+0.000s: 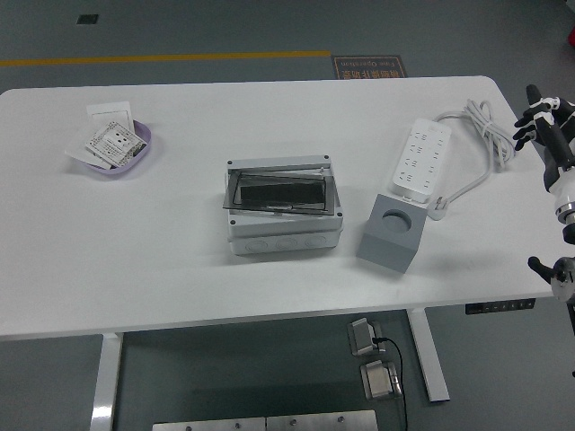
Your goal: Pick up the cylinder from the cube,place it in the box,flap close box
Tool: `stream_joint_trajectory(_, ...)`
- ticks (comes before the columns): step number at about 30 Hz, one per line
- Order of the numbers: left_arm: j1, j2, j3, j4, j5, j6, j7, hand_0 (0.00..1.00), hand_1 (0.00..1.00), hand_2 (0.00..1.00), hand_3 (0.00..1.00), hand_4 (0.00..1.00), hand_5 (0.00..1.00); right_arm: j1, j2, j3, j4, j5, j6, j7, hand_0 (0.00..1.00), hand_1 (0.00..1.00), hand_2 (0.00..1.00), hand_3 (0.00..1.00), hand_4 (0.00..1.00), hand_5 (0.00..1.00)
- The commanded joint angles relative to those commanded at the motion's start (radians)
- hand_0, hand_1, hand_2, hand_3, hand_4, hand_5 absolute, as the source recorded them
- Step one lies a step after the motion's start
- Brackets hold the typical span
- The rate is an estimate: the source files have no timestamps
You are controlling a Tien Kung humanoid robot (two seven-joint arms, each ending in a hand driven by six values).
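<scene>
From the head view, a grey plastic box (284, 208) with a smoky transparent lid is sitting mid-table on the white table (180, 269), its lid lying down over the opening. Just to its right, a grey cube (393, 233) is showing a round recess in its top; whether the cylinder is lying in it cannot be told. The right hand (544, 121) is hovering at the table's right edge, fingers relaxed, grasping nothing. A white power strip (421, 164) is lying behind the cube, and a lilac bowl of cards (113, 146) is resting far left.

Grey box (284, 208) mid-table, dark flap down; grey cube (391, 233) just right; right robot hand (543, 121) at table's right edge.
</scene>
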Motion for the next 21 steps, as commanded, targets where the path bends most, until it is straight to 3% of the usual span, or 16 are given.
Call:
stream_joint_trajectory(16, 0.000, 0.000, -0.004, 0.000, 0.005, 0.000, 0.000, 0.601, 0.670, 0.600, 0.591, 0.634, 0.270, 0.001, 0.000, 0.000, -0.005, 0.018, -0.006, -0.001, 0.108, 0.163, 0.202, 0.229, 0.871, 0.592)
stream_joint_trajectory(17, 0.000, 0.000, -0.005, 0.000, 0.006, 0.000, 0.000, 0.601, 0.671, 0.601, 0.591, 0.634, 0.269, 0.001, 0.000, 0.000, -0.005, 0.019, -0.006, -0.001, 0.107, 0.151, 0.190, 0.216, 0.855, 0.643)
stream_joint_trajectory(21, 0.000, 0.000, -0.007, 0.000, 0.007, 0.000, 0.000, 0.601, 0.671, 0.601, 0.591, 0.634, 0.269, 0.002, 0.000, 0.000, -0.006, 0.018, -0.004, -0.005, 0.107, 0.151, 0.190, 0.216, 0.855, 0.643)
